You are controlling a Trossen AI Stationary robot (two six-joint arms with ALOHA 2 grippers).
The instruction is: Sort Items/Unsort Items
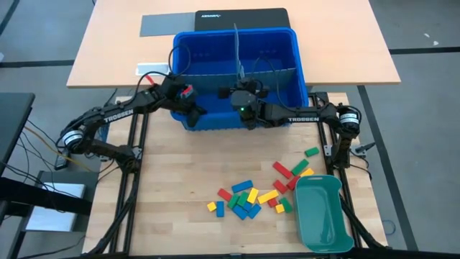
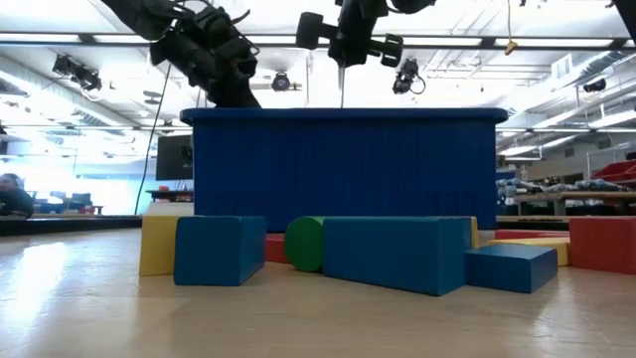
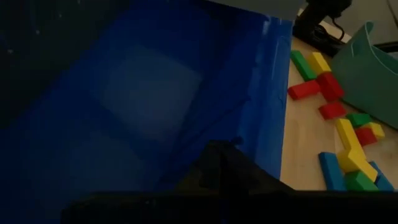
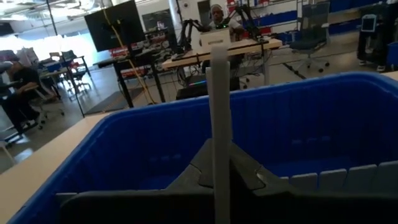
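Observation:
The items, small red, yellow, green and blue blocks (image 1: pixel 251 198), lie loose on the wooden table in front of a blue bin (image 1: pixel 237 119); they also fill the front of the low view (image 2: pixel 397 254). My right gripper (image 1: pixel 244 92) reaches level over the bin's near wall and is shut on a grey divider sheet (image 1: pixel 238 54). My left gripper (image 1: pixel 195 114) is shut just inside the bin's near wall, at its left end, with nothing seen between its fingers (image 3: pixel 230 158). Whether it touches the wall, I cannot tell. My right gripper pinches the grey divider sheet's near edge (image 4: pixel 219 143) between its two fingers, one on each face. The fingers come level from the table's near side. The sheet stands on edge, upright, running toward the bin's far wall. Its lower part is hidden inside the bin.
A second grey divider (image 1: pixel 277 72) runs across the full width of the bin. A teal tray (image 1: pixel 323 212) sits at the near right of the table, next to the blocks. Behind the bin stands a light desk with a dark flat case (image 1: pixel 241 18).

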